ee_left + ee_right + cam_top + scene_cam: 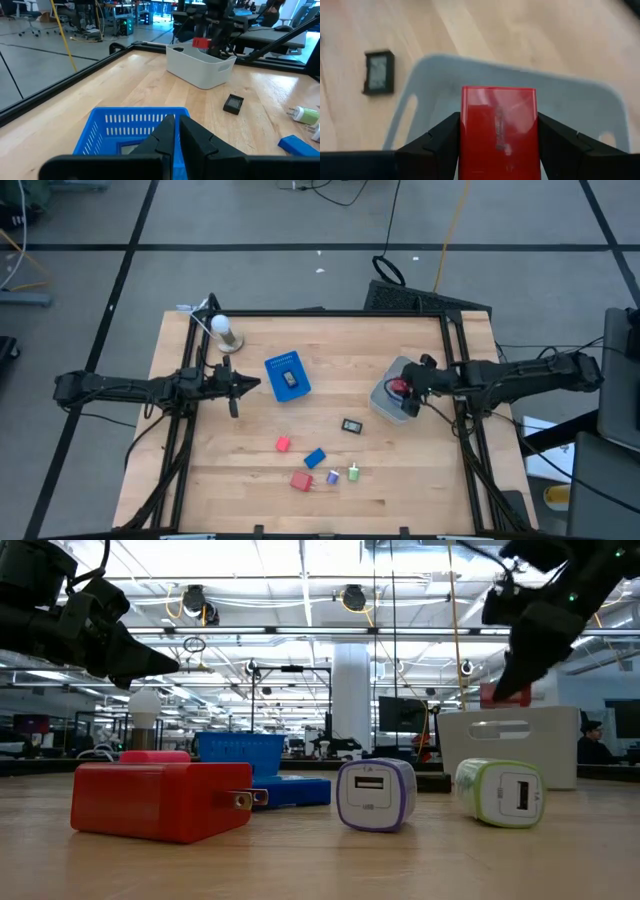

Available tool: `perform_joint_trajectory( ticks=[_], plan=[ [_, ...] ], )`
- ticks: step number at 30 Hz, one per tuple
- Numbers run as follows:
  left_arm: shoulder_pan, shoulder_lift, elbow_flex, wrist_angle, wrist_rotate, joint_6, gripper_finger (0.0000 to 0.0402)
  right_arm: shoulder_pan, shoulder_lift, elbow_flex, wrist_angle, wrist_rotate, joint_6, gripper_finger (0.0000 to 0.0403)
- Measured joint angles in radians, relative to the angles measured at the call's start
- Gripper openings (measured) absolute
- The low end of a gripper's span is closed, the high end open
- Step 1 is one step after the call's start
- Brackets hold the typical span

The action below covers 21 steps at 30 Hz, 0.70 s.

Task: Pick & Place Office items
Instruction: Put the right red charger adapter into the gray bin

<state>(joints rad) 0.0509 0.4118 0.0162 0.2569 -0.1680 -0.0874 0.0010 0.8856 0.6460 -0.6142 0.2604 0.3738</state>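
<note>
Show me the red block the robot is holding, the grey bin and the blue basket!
red block (498,131), right wrist view, middle of its front face.
grey bin (197,71), left wrist view, its near wall.
blue basket (280,365), high view, its top rim.

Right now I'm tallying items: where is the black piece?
In the high view the black piece lies on the table's right half, between the grey bin and the blue block.

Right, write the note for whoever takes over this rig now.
Right gripper: shut on a red block, held over the grey bin.
Left gripper: shut, empty, beside the blue tray, which holds one dark item.
On the table: black piece, small red block, blue block, red charger, purple bit, green bit.
Left: release the red block, then those six.
</note>
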Motion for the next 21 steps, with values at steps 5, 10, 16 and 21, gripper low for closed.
perform_joint_trajectory(
  ticks=[5,10,16,21],
  plan=[
    [0.0,0.0,0.0,0.0,-0.015,-0.002,0.0026,-0.081,0.091,0.0,-0.039,-0.063,0.01,0.0208],
    [0.0,0.0,0.0,0.0,-0.016,-0.005,0.0026,-0.134,0.181,0.0,-0.041,-0.085,0.002,0.0208],
    [0.0,0.0,0.0,-0.001,-0.016,-0.002,0.0026,-0.164,0.235,0.0,-0.041,-0.109,-0.01,0.0208],
    [0.0,0.0,0.0,-0.002,-0.016,-0.001,0.0026,-0.166,0.268,0.002,-0.033,-0.153,-0.017,0.0209]
  ],
)
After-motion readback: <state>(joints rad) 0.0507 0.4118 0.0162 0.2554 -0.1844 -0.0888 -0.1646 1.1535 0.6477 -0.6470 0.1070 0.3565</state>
